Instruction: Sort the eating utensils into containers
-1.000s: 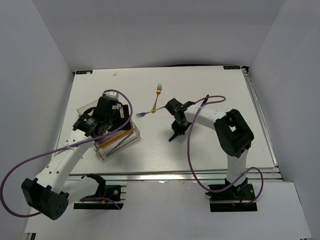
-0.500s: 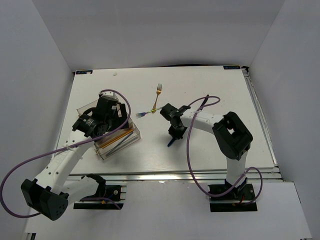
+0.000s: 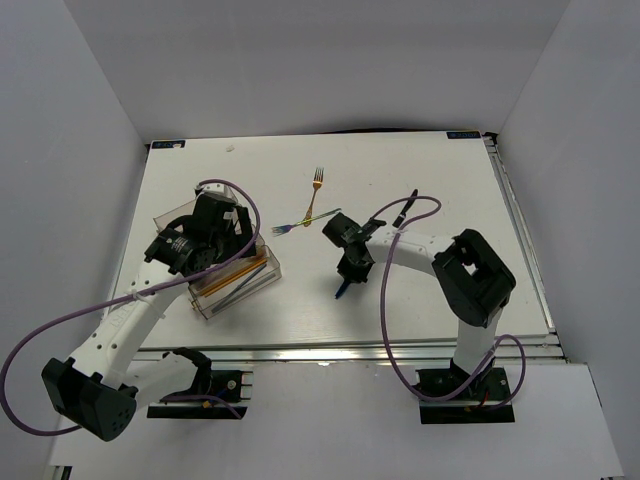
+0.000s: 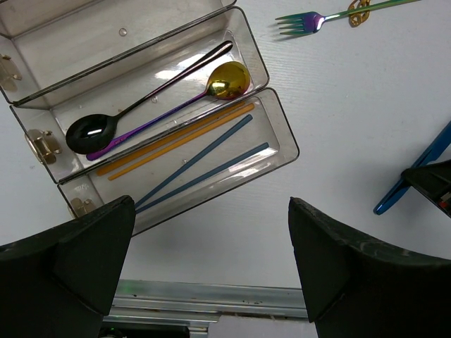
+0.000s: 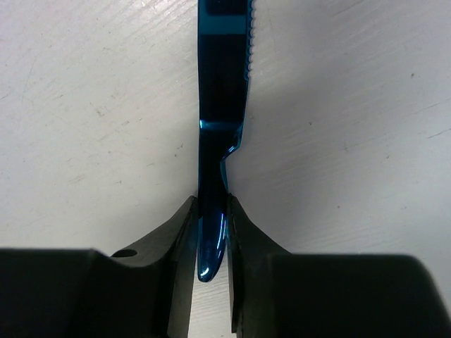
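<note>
Between the clenched jaws of our right gripper (image 5: 211, 236) we hold one blue knife (image 5: 222, 105) by its handle, while our left gripper (image 4: 210, 218) hangs spread wide above the clear organiser tray (image 4: 283, 137) containing one black spoon (image 4: 158, 90), one gold-bowled spoon (image 4: 224, 81), two orange sticks (image 4: 176, 139) and two blue sticks (image 4: 204, 153), with one iridescent fork (image 4: 310, 21) and one gold fork (image 3: 318, 182) on the table (image 3: 450, 200) beyond.

White bench (image 3: 450, 200) bearing clear organiser tray (image 4: 106, 56) at centre left, gold fork (image 3: 318, 180) at upper centre, iridescent fork (image 3: 300, 222) just below it, blue knife (image 3: 343, 288) near the middle, contact with bench unclear
</note>
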{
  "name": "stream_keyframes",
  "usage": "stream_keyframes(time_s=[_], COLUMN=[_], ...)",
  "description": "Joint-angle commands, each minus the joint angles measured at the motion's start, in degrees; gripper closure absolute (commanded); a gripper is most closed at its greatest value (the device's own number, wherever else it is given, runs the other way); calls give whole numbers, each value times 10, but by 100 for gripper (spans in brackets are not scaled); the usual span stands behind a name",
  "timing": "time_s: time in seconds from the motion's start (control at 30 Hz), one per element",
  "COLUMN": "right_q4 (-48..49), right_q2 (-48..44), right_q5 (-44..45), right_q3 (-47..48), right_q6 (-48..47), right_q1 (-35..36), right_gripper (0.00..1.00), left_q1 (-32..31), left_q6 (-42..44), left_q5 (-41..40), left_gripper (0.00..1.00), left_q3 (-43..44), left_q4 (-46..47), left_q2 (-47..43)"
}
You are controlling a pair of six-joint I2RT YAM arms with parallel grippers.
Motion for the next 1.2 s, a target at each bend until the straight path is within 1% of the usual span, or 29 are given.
stream_keyframes(time_s=[0.0,0.07,0.13,0.17,0.23,0.3,0.4,0.43,0.47,0.5,0.6,0.73,0.77,0.9,1.03,1.17], right_q4=[3,-1,-5,-8,-9,-16,-49,-54,-57,-54,-51,-94,-102,-134,-156,-198], right_q2=[30,45,54,61,66,75,96,100,105,105,109,146,152,168,169,198], right_q5=[-41,-45,-47,-51,-57,-66,-66,-66,-67,-69,-81,-92,-92,-89,-81,-74], right_q3=[-56,-57,-56,-55,-57,-55,-42,-34,-34,-34,-41,-26,-22,-20,-20,9], right_q6=[-4,-5,-7,-7,-5,-2,0,0,0,1,1,0,0,1,10,7], right_q1=[8,10,13,14,14,14,14,14,14,14,14,14,14,17,19,19], right_gripper=[88,84,77,75,64,58,59,61,73,76,78,76,72,64,64,64], left_q1=[-3,-3,-3,-3,-3,-3,-3,-3,-3,-3,-3,-3,-3,-3,-3,-3], left_q6=[-7,-7,-7,-7,-7,-7,-6,-6,-6,-6,-5,-3,-4,-6,-7,-11], left_q5=[-7,-8,-12,-12,-14,-15,-21,-22,-24,-25,-28,-30,-30,-28,-37,-53], left_gripper=[2,2,2,2,2,2,2,2,2,2,2,2,2,2,2,2], left_q3=[4,4,3,3,4,6,7,7,7,7,6,5,4,0,-4,3], left_q4=[-1,-2,-4,-5,-7,-11,-15,-17,-17,-19,-21,-22,-21,-16,-15,-25], left_q2=[-17,-18,-19,-21,-22,-24,-27,-27,-28,-30,-32,-32,-32,-35,-41,-44])
